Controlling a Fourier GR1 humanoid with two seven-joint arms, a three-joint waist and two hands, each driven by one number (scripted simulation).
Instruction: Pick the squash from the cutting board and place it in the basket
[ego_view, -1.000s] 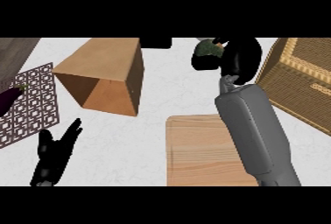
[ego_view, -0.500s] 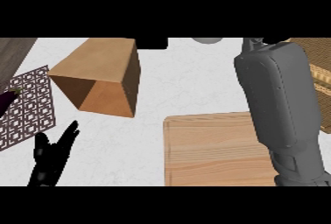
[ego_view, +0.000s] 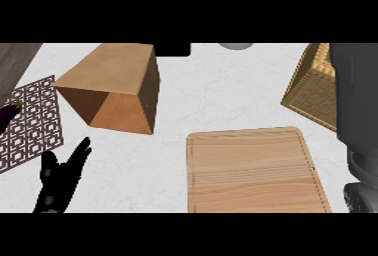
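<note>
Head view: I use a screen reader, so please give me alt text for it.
A bare wooden cutting board lies on the white counter, a wicker basket right behind. The open left hand rests lower left, near a brown paper bag.

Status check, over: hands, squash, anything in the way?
Left hand open, resting at lower left. Right hand out of view; only its forearm shows over the basket. Squash not visible; cutting board bare. Paper bag stands clear to the left.

The white bench (ego_view: 221, 100) is evenly and brightly lit, and only faint, soft shadows are cast beneath objects.
</note>
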